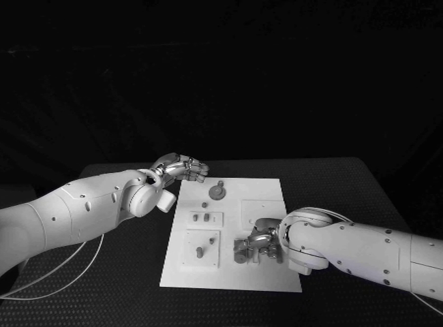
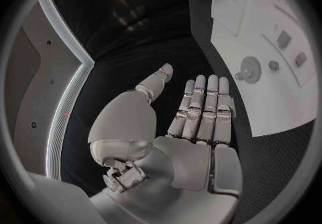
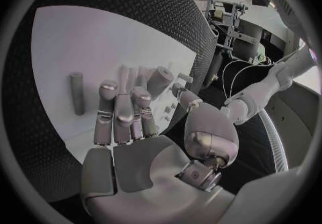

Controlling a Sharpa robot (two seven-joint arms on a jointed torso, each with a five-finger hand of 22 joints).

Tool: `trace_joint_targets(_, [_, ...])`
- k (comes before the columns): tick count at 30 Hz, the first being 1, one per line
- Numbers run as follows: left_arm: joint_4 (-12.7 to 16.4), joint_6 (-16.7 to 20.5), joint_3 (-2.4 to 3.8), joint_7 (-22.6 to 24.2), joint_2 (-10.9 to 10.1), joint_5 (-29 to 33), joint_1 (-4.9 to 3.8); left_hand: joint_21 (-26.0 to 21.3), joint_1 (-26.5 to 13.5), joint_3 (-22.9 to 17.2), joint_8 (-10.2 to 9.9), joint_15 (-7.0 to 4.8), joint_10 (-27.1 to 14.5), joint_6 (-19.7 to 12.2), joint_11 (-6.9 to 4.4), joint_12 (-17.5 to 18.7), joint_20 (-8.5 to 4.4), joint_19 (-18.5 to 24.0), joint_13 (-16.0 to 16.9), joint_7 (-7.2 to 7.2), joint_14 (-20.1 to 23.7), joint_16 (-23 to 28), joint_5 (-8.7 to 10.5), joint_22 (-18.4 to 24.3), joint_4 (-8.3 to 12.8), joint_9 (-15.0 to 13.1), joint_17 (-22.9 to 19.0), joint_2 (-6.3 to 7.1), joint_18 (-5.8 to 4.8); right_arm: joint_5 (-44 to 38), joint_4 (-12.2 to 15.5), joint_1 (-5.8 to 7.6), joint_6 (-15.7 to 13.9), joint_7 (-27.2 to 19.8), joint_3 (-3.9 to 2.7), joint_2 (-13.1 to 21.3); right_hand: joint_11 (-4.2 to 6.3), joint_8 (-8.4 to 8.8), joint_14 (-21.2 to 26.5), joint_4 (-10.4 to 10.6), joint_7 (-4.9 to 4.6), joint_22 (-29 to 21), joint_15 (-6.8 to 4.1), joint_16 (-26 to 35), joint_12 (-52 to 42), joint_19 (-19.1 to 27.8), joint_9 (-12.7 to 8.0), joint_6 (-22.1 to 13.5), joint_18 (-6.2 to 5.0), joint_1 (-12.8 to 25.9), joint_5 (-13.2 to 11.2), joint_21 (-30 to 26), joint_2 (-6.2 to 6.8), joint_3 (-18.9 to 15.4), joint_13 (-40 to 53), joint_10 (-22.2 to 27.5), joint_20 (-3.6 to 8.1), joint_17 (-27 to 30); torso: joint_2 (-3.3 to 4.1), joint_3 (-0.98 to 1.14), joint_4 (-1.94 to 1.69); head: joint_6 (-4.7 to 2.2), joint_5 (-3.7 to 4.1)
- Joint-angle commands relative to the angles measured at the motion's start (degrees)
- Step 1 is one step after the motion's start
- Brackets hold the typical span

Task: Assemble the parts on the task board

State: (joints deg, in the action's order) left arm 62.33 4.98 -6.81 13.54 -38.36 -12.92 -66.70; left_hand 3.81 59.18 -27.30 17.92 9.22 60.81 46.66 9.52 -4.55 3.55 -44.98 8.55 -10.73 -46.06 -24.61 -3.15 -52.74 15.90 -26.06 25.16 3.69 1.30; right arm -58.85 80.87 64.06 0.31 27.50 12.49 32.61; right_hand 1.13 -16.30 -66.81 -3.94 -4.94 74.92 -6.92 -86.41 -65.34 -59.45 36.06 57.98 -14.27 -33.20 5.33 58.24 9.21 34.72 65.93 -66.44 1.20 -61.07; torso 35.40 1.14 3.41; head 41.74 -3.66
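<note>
Left hand [image 1: 179, 167] hovers at the task board's [image 1: 281, 272] far-left corner, holding nothing; right hand [image 1: 259, 242] rests low on the board among grey parts [image 1: 217, 191]. Left wrist view: fingers [image 2: 203, 107] straight, apart from the thumb, the board [image 2: 282, 100] beside them. Right wrist view: fingers [image 3: 121, 111] curled near an upright peg [image 3: 78, 93], grasp unclear.

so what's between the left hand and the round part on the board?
Head view: only bare white task board between the left hand and the round part.

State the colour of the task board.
White; the task board shows best in the head view, against the black table.
</note>
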Motion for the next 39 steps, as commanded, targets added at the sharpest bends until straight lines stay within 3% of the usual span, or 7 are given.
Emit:
trace_joint_targets(1, [0.13, -0.68, 0.05, 0.29, 0.0, 0.03, -0.1, 0.14, -0.58, 0.03, 0.15, 0.35, -0.27, -0.08, 0.24, 0.32, 0.18, 0.12, -0.09, -0.45, 0.17, 0.28, 0.18, 0.07, -0.18, 0.09, 0.1, 0.22, 0.53, -2.32, 0.2, -0.05, 1.12, -0.84, 0.0, 0.23, 0.22, -0.19, 0.36, 0.28, -0.06, 0.97, -0.21, -0.19, 0.26, 0.16, 0.09, 0.52, -0.73, 0.02, -0.04, 0.0, 0.73, 0.06, 0.02, 0.18, 0.37, 0.04, 0.0, 0.01, -0.03, 0.1, -0.03])
trace_joint_targets(9, [0.15, -0.68, 0.05, 0.28, -0.2, 0.03, -0.12, 0.13, -0.58, 0.01, 0.17, 0.39, -0.32, -0.07, 0.27, 0.34, 0.22, 0.17, -0.13, -0.45, 0.21, 0.34, 0.17, 0.08, -0.19, 0.1, 0.14, 0.21, 0.54, -6.11, 0.99, -0.04, 1.58, -1.91, -0.01, 1.6, 0.27, -0.18, 0.35, -0.06, -0.01, 0.99, -0.28, -0.24, 0.31, 0.17, 0.17, 0.56, -0.73, -0.83, -0.03, 0.11, 1.24, 0.31, -0.02, 0.1, 0.44, 0.19, -0.01, 0.03, 0.01, 0.19, -0.17])
trace_joint_targets(13, [0.14, -0.65, 0.05, 0.22, -0.3, 0.03, -0.12, 0.13, -0.59, 0.01, 0.17, 0.4, -0.33, -0.07, 0.27, 0.35, 0.23, 0.18, -0.15, -0.45, 0.21, 0.36, 0.18, 0.08, -0.19, 0.1, 0.15, 0.21, 0.55, -6.01, 1.96, -0.04, 3.25, -3.39, -0.01, 2.28, 0.26, -0.16, 0.41, -1.6, -0.02, 0.99, -0.27, -0.33, 0.34, 0.15, 0.31, 0.56, -0.73, -2.56, -0.1, 0.27, 1.44, 0.13, -0.04, 0.0, 0.44, 0.5, -0.02, 0.07, 0.04, 0.35, -0.19])
trace_joint_targets(19, [0.19, -0.79, 0.05, 0.13, -0.44, 0.03, -0.12, 0.13, -0.59, -0.01, 0.16, 0.41, -0.34, -0.08, 0.28, 0.35, 0.24, 0.19, -0.16, -0.46, 0.22, 0.38, 0.17, 0.08, -0.21, 0.11, 0.17, 0.18, 0.56, -5.36, 3.03, -0.04, 3.26, -4.75, 0.0, 3.02, 0.2, -0.08, 0.75, -3.53, -0.08, 0.92, -0.2, -0.34, 0.42, 0.25, 0.42, 0.52, -0.73, -4.15, -0.07, 0.26, 1.28, -0.4, -0.08, -0.06, 0.31, 1.11, -0.05, 0.08, 0.02, 0.4, -0.22])
trace_joint_targets(31, [0.16, -0.83, 0.04, 0.11, -0.48, 0.03, -0.12, 0.14, -0.58, -0.05, 0.16, 0.43, -0.33, -0.09, 0.28, 0.34, 0.27, 0.21, -0.18, -0.47, 0.2, 0.4, 0.18, 0.08, -0.24, 0.12, 0.22, 0.11, 0.58, -5.46, 3.23, -0.04, 3.43, -5.0, -0.01, 3.07, 0.18, 0.0, 0.67, -5.32, -0.1, 0.86, -0.16, -0.48, 0.47, 0.24, 0.49, 0.62, -0.73, -5.14, -0.06, 0.24, 0.02, -1.14, -0.12, -0.15, 0.14, 1.3, -0.06, 0.09, -0.01, 0.46, -0.29])
trace_joint_targets(35, [0.14, -0.79, 0.04, 0.07, -0.51, 0.03, -0.12, 0.14, -0.6, -0.06, 0.16, 0.44, -0.33, -0.09, 0.28, 0.34, 0.28, 0.21, -0.19, -0.47, 0.19, 0.41, 0.17, 0.08, -0.26, 0.13, 0.23, 0.08, 0.59, -5.46, 3.19, -0.04, 2.81, -5.18, -0.01, 3.05, 0.19, 0.05, 0.56, -6.66, -0.08, 0.85, -0.16, -0.6, 0.47, 0.22, 0.52, 0.75, -0.73, -5.52, -0.07, 0.24, -1.73, -1.78, -0.12, -0.25, 0.04, 1.36, -0.04, 0.06, 0.01, 0.39, -0.24])
trace_joint_targets(39, [0.11, -0.89, 0.04, 0.04, -0.52, 0.03, -0.12, 0.15, -0.64, -0.07, 0.16, 0.45, -0.34, -0.1, 0.29, 0.34, 0.3, 0.22, -0.21, -0.47, 0.19, 0.44, 0.18, 0.08, -0.31, 0.14, 0.26, 0.03, 0.6, -5.3, 3.26, -0.04, 1.61, -5.44, -0.01, 3.04, 0.18, 0.09, 0.65, -7.15, -0.08, 0.84, -0.15, -0.61, 0.49, 0.23, 0.51, 0.79, -0.73, -5.48, -0.05, 0.22, -1.95, -2.1, -0.14, -0.27, 0.0, 1.53, -0.04, 0.07, 0.0, 0.36, -0.28])
